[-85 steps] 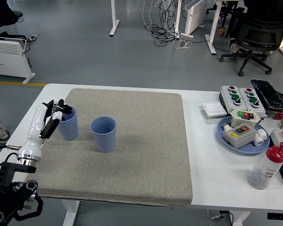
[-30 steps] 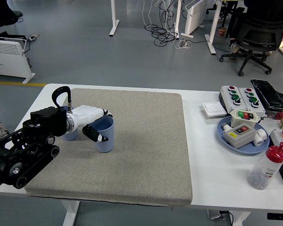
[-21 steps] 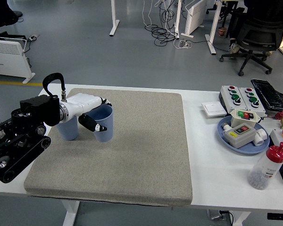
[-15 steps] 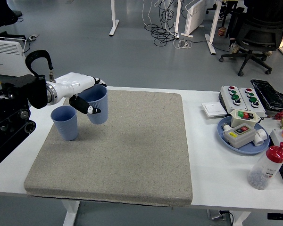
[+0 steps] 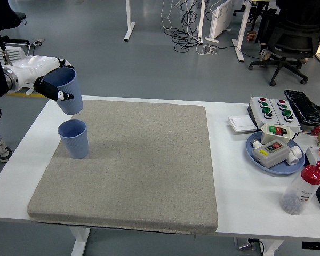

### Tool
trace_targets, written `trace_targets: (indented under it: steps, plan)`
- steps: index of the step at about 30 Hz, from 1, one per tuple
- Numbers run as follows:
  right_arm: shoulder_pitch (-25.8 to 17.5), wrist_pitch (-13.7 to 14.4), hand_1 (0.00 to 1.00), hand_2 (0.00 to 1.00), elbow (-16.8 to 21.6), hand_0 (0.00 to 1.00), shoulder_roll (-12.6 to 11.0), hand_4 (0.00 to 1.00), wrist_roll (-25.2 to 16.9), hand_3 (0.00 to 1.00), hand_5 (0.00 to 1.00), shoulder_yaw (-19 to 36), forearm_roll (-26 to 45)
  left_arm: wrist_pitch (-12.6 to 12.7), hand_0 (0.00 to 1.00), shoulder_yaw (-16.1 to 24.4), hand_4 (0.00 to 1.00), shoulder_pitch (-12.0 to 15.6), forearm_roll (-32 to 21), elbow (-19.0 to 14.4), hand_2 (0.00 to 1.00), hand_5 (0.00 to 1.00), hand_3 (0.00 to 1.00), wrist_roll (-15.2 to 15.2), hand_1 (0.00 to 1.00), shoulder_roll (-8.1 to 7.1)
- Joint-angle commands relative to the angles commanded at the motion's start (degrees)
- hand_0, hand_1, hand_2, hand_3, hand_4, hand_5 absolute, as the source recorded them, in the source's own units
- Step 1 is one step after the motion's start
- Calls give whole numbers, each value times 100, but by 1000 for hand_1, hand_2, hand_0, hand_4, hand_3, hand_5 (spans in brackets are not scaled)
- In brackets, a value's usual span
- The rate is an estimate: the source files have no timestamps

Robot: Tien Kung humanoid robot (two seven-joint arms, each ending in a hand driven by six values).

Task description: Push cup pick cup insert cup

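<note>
Two blue ribbed cups are in view. One cup (image 5: pixel 74 138) stands upright on the grey mat (image 5: pixel 138 165) near its left edge. My left hand (image 5: pixel 52 80) comes in from the upper left and is shut on the second cup (image 5: pixel 66 91), holding it in the air, slightly tilted, above and a little left of the standing cup. The two cups are apart. My right hand is out of view.
A blue plate (image 5: pixel 274 154) with plastic bottles, button boxes, a white switch (image 5: pixel 241 124) and a red-capped bottle (image 5: pixel 301 189) crowd the table's right side. Office chairs and desk legs stand on the floor beyond.
My left hand took hold of the cup in the mat's middle, lifted it and carried it up and left; it now hangs above the other cup, which stayed put.
</note>
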State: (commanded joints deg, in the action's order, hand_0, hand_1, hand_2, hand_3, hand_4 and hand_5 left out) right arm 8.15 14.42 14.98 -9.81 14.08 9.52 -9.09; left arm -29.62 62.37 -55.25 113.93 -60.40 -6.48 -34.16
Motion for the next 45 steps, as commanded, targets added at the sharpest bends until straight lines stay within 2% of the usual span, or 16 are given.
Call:
trace_targets:
  steps: [3, 7, 29, 38, 39, 44, 45]
  plan:
    - [13, -1, 619, 631, 1, 690, 3, 93, -6, 543, 477, -11, 9, 57, 393, 6, 529, 16, 7, 242, 695, 91, 551, 67, 529, 40]
    - [33, 1, 619, 631, 2, 690, 1, 93, -30, 543, 477, -48, 79, 70, 393, -52, 529, 34, -16, 394, 695, 91, 551, 96, 529, 49]
    - [77, -4, 619, 631, 1, 689, -2, 93, -44, 543, 477, -82, 128, 91, 388, -372, 543, 116, -88, 572, 696, 96, 552, 117, 532, 168]
    - [86, -3, 619, 631, 0, 689, -6, 93, -47, 543, 477, -88, 135, 225, 367, -502, 565, 116, -136, 800, 708, 92, 559, 200, 534, 235]
    - [86, -3, 620, 631, 0, 689, -6, 93, -48, 544, 477, -89, 137, 242, 252, -516, 811, 119, -142, 821, 779, 348, 727, 210, 520, 241]
    - [89, -3, 620, 631, 0, 689, -6, 93, -51, 544, 477, -93, 143, 307, 252, -606, 811, 153, -166, 847, 779, 348, 727, 225, 520, 281]
    - [91, -3, 620, 632, -1, 689, -5, 93, -49, 543, 478, -89, 134, 321, 358, -634, 895, 160, -169, 844, 868, 474, 871, 215, 619, 291]
